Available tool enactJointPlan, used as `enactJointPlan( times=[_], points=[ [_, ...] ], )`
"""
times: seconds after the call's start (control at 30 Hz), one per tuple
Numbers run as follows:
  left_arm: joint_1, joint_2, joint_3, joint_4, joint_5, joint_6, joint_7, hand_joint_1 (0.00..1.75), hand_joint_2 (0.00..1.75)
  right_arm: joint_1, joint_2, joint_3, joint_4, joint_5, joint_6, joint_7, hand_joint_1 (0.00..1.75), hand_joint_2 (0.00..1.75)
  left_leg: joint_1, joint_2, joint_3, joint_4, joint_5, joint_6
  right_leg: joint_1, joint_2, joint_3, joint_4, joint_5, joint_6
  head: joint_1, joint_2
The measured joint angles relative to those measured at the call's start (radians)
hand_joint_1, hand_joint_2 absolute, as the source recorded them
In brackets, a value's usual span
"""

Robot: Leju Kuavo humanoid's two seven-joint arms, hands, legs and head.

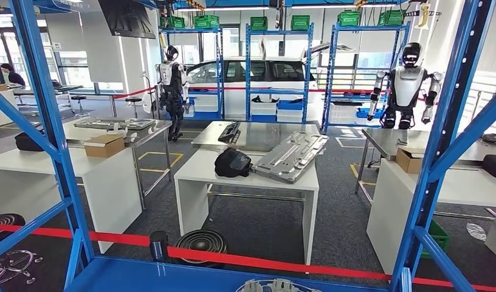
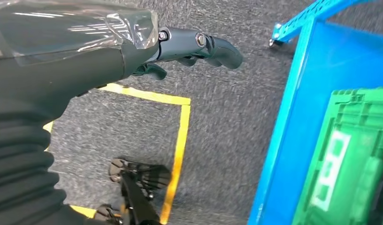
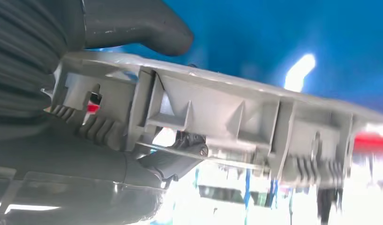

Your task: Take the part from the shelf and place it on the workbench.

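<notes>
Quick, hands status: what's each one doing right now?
Left hand: holds nothing, fingers loosely curled over the floor.
Right hand: grips the grey part.

Blue shelf (image 1: 172, 277) bears grey part (image 1: 271, 286); white workbench (image 1: 200, 172) bears metal panel (image 1: 291, 156).

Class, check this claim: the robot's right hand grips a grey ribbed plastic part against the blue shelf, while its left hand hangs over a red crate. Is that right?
One detail is wrong: the crate is green, not red, as the left wrist view shows. It sits on the blue shelf, off to one side of the left hand, which holds nothing. The right hand does grip the grey part.
</notes>
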Motion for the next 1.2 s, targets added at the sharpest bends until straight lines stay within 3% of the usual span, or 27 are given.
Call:
enactJointPlan(
  times=[0.03,0.1,0.2,0.27,0.3,0.37,0.4,0.43,0.47,0.53,0.6,0.7,0.77,0.8,0.87,0.93,0.97,1.0,1.07,1.13,1.2],
  points=[
    [0.006,0.000,-0.009,0.000,0.024,0.008,0.009,0.00,1.75,0.002,0.004,-0.016,-0.019,-0.015,-0.033,-0.012,1.75,1.75,-0.001,-0.001,-0.001,0.005,-0.004,-0.004,0.000,-0.001,0.037,-0.078,0.027,0.003,0.001,0.000],
    [0.020,0.000,-0.037,0.001,0.087,0.032,0.038,0.00,1.75,0.011,0.014,-0.048,-0.061,-0.045,-0.094,-0.043,1.75,1.75,-0.005,-0.001,-0.005,0.017,-0.012,-0.013,0.001,-0.002,0.088,-0.178,0.060,-0.004,0.000,0.000],
    [0.050,0.001,-0.095,-0.002,0.201,0.072,0.094,0.00,1.75,0.039,0.031,-0.088,-0.125,-0.078,-0.147,-0.083,1.75,1.75,-0.006,-0.001,-0.010,0.024,-0.018,-0.022,0.003,-0.001,0.095,-0.188,0.065,-0.025,-0.002,0.000],
    [0.075,0.001,-0.142,-0.009,0.273,0.095,0.131,0.00,1.75,0.059,0.041,-0.111,-0.160,-0.116,-0.167,-0.107,1.75,1.75,-0.002,0.000,-0.024,0.055,-0.042,-0.032,-0.002,-0.001,0.097,-0.190,0.065,-0.036,-0.003,0.000],
    [0.088,0.002,-0.168,-0.015,0.309,0.109,0.149,0.00,1.75,0.070,0.047,-0.123,-0.176,-0.150,-0.179,-0.123,1.75,1.75,0.001,0.001,-0.044,0.100,-0.070,-0.038,-0.004,-0.001,0.098,-0.191,0.065,-0.040,-0.004,0.000],
    [0.114,0.001,-0.223,-0.026,0.369,0.134,0.180,0.00,1.75,0.095,0.060,-0.150,-0.204,-0.244,-0.206,-0.158,1.75,1.75,0.005,0.002,-0.108,0.240,-0.138,-0.046,-0.003,-0.001,0.097,-0.191,0.065,-0.045,-0.005,0.000],
    [0.127,0.001,-0.249,-0.030,0.393,0.146,0.192,0.00,1.75,0.108,0.068,-0.164,-0.217,-0.291,-0.220,-0.177,1.75,1.75,0.006,0.002,-0.137,0.300,-0.158,-0.048,-0.002,-0.001,0.097,-0.191,0.064,-0.045,-0.005,0.000],
    [0.140,0.001,-0.276,-0.035,0.415,0.158,0.204,0.00,1.75,0.120,0.075,-0.177,-0.230,-0.330,-0.234,-0.196,1.75,1.75,0.007,0.002,-0.151,0.328,-0.160,-0.048,-0.001,-0.001,0.097,-0.191,0.064,-0.046,-0.005,0.000],
    [0.152,0.001,-0.301,-0.041,0.435,0.170,0.216,0.00,1.75,0.132,0.081,-0.190,-0.244,-0.366,-0.248,-0.216,1.75,1.75,0.008,0.002,-0.144,0.312,-0.142,-0.046,0.000,-0.001,0.098,-0.191,0.064,-0.046,-0.005,0.000],
    [0.178,0.002,-0.353,-0.060,0.482,0.197,0.243,0.00,1.75,0.153,0.092,-0.220,-0.277,-0.445,-0.275,-0.261,1.75,1.75,0.006,0.002,-0.079,0.178,-0.072,-0.035,0.002,0.001,0.101,-0.191,0.064,-0.045,-0.005,0.000],
    [0.204,0.002,-0.401,-0.083,0.528,0.220,0.267,0.00,1.75,0.170,0.102,-0.249,-0.312,-0.544,-0.286,-0.299,1.75,1.75,0.000,0.003,-0.019,0.055,-0.033,-0.023,0.008,0.003,0.101,-0.191,0.063,-0.042,-0.005,0.000],
    [0.234,0.002,-0.453,-0.112,0.564,0.238,0.289,0.00,1.75,0.182,0.114,-0.279,-0.353,-0.654,-0.283,-0.330,1.75,1.75,-0.005,0.005,-0.004,0.023,-0.030,-0.013,0.010,0.003,0.100,-0.193,0.064,-0.029,-0.005,0.000],
    [0.248,0.001,-0.480,-0.128,0.578,0.246,0.297,0.00,1.75,0.188,0.119,-0.293,-0.373,-0.723,-0.267,-0.349,1.75,1.75,-0.002,0.006,0.006,0.008,-0.018,-0.002,0.010,0.002,0.090,-0.171,0.050,-0.024,-0.003,0.000],
    [0.254,0.000,-0.491,-0.134,0.585,0.250,0.301,0.00,1.75,0.191,0.120,-0.299,-0.380,-0.774,-0.250,-0.359,1.75,1.75,0.001,0.006,0.011,0.001,-0.013,0.002,0.010,0.001,0.072,-0.132,0.028,-0.026,-0.003,0.000],
    [0.263,0.000,-0.510,-0.141,0.598,0.257,0.308,0.00,1.75,0.201,0.120,-0.305,-0.390,-0.894,-0.212,-0.381,1.75,1.75,0.000,0.007,0.008,-0.002,-0.009,0.007,0.010,0.001,0.012,-0.003,-0.031,-0.032,-0.001,0.000],
    [0.271,0.000,-0.523,-0.145,0.606,0.258,0.310,0.00,1.75,0.208,0.121,-0.307,-0.401,-1.018,-0.166,-0.407,1.75,1.75,-0.001,0.007,0.006,0.000,-0.009,0.007,0.009,0.001,-0.032,0.094,-0.063,-0.026,0.000,0.000],
    [0.274,0.000,-0.529,-0.146,0.611,0.255,0.309,0.00,1.75,0.209,0.121,-0.308,-0.408,-1.087,-0.135,-0.421,1.75,1.75,-0.001,0.006,0.006,0.001,-0.010,0.006,0.008,0.001,-0.028,0.089,-0.055,-0.018,0.000,0.000],
    [0.276,0.000,-0.533,-0.147,0.615,0.249,0.307,0.00,1.75,0.208,0.120,-0.310,-0.415,-1.162,-0.094,-0.434,1.75,1.75,0.000,0.005,0.006,0.004,-0.011,0.004,0.005,0.000,-0.001,0.040,-0.033,-0.009,0.000,0.000],
    [0.277,0.000,-0.536,-0.147,0.624,0.226,0.296,0.00,1.75,0.206,0.115,-0.312,-0.430,-1.320,0.008,-0.453,1.75,1.75,-0.001,0.000,0.005,0.014,-0.017,-0.005,0.000,-0.001,0.075,-0.106,0.019,0.003,0.001,0.000],
    [0.277,0.000,-0.534,-0.147,0.622,0.199,0.281,0.00,1.75,0.203,0.111,-0.313,-0.444,-1.438,0.109,-0.455,1.75,1.75,-0.006,-0.002,0.002,0.024,-0.024,-0.015,0.000,0.000,0.114,-0.182,0.042,-0.006,0.000,0.000],
    [0.276,0.001,-0.530,-0.147,0.616,0.183,0.270,0.00,1.75,0.201,0.107,-0.311,-0.453,-1.493,0.166,-0.447,1.75,1.75,-0.005,-0.001,0.000,0.027,-0.025,-0.022,0.002,0.001,0.115,-0.185,0.043,-0.022,-0.002,0.000]
  ],
)
